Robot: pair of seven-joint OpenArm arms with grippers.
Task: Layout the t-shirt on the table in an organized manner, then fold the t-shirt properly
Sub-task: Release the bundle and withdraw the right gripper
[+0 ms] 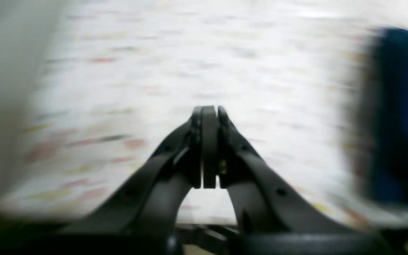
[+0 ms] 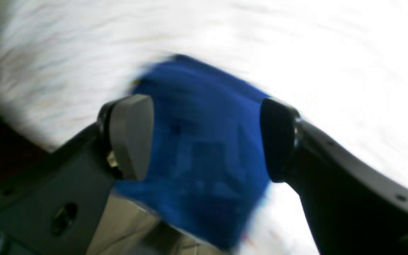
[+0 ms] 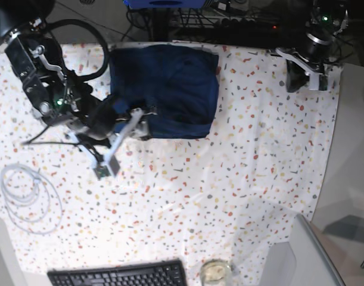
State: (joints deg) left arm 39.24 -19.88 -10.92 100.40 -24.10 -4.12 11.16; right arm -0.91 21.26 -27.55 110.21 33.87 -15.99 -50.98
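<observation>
On my left wrist camera, the left gripper [image 1: 209, 117] is pressed closed on nothing, beside the t-shirt [image 1: 402, 117], so it is clear but moving.

On my right wrist camera, the right gripper [image 2: 207, 141] is spread wide with the folded shirt between its jaws, gripping nothing.

From the base view, the shirt lies folded at the far edge of the table [image 3: 259, 179]. A white cable [image 3: 27, 190] and keyboard [image 3: 119, 275] lie well away from the shirt, so nothing blocks.

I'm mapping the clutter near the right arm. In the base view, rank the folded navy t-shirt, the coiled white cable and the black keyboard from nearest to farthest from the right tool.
From the right tool:
1. Folded dark navy-blue fabric t-shirt, right beside it, toward the table's far edge.
2. Coiled white cable, at the view's left side.
3. Black keyboard, at the near edge.
</observation>
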